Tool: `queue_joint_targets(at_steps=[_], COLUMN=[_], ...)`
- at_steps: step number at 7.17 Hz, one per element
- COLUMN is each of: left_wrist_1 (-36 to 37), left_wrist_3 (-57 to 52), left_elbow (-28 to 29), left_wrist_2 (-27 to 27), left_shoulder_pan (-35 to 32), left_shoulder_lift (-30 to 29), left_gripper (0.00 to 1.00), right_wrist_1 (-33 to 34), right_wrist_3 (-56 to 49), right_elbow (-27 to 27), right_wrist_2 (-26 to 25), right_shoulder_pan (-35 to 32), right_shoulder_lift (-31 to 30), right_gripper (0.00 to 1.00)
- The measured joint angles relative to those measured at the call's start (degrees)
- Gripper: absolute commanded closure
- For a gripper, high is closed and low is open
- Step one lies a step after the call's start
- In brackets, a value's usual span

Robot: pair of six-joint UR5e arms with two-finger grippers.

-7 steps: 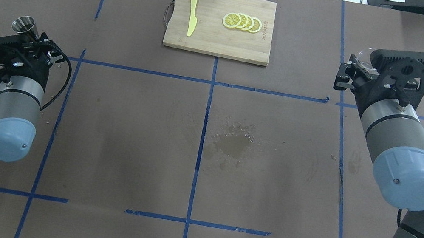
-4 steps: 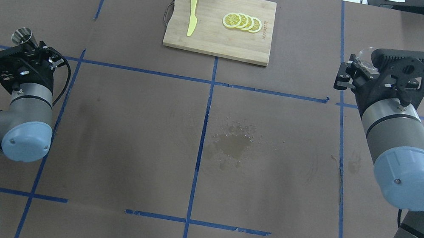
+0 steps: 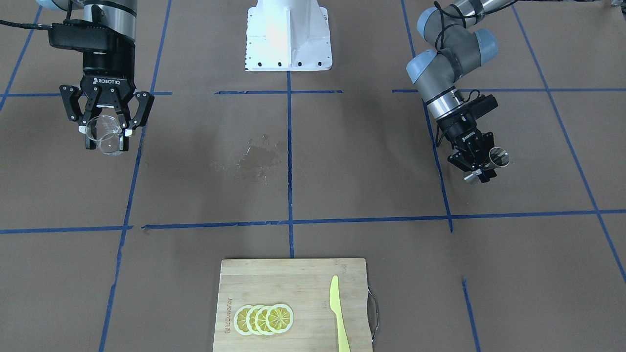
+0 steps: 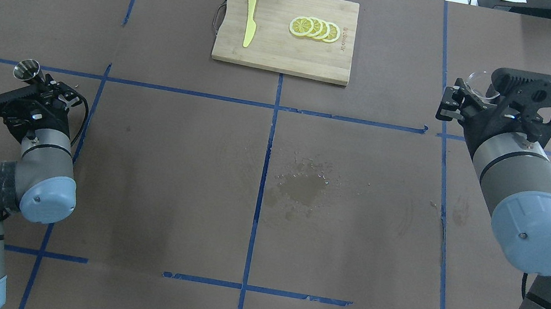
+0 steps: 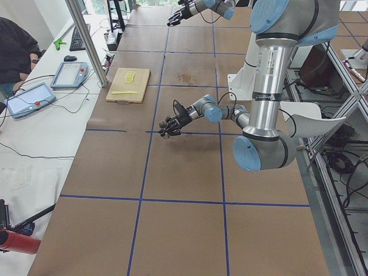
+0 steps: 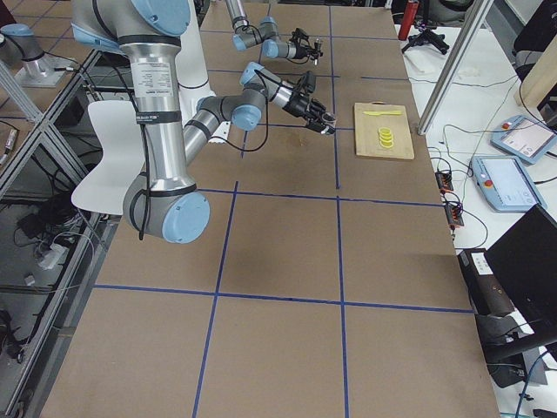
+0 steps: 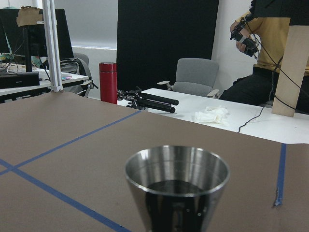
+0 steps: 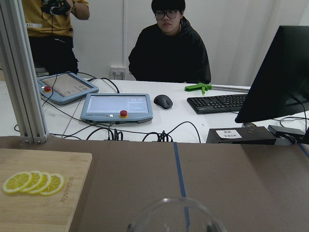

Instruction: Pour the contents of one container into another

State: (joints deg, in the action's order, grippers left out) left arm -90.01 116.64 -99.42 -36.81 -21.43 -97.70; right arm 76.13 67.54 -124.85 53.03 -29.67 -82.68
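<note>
**Now: two cups gripped at opposite sides, wide middle between**

Between the arms, in the overhead view: a broad stretch of brown table [image 4: 166,170], crossed only by blue tape lines [image 4: 273,120]. Just right of centre, a wet patch [image 4: 301,187] with scattered droplets, well apart from both arms. At top centre, close to the far edge: a cutting board [image 4: 275,54], with a yellow knife [image 4: 250,17] on its left part and a row of overlapping lemon slices [image 4: 314,28] on its right part. Nothing of the board near either arm.

At mid-left of the overhead frame, close to the left border: left gripper [image 4: 43,83], jaws drawn narrow and clenched around a metal cup [image 4: 26,70]. Mouth of the cup seen as an open ring, pointing toward the upper left; filling the lower centre of the left wrist view. Not resting on the table: held clear of it.

At upper left of the front-facing view, upper right of the overhead one: right gripper [image 3: 107,142], jaws spread to the width of a clear glass cup [image 3: 100,128] and grasping it, one finger on either side. Only the glass rim at the bottom centre of the right wrist view. Both cups well apart, the whole middle of the table between them.
</note>
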Motion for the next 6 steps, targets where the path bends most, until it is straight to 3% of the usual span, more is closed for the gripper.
queue_joint_targets(at_steps=[6], left_wrist_1=[4.37], left_wrist_3=[0.81], left_elbow=[0.83], left_wrist_2=[-0.01], left_shoulder_pan=[1.99], left_shoulder_lift=[-1.74], left_gripper=[1.00], right_wrist_1=[0.07], right_wrist_3=[1.72], right_elbow=[-0.04], right_wrist_2=[0.85], right_shoulder_pan=[-0.07], right_shoulder_lift=[-1.28], right_gripper=[1.00])
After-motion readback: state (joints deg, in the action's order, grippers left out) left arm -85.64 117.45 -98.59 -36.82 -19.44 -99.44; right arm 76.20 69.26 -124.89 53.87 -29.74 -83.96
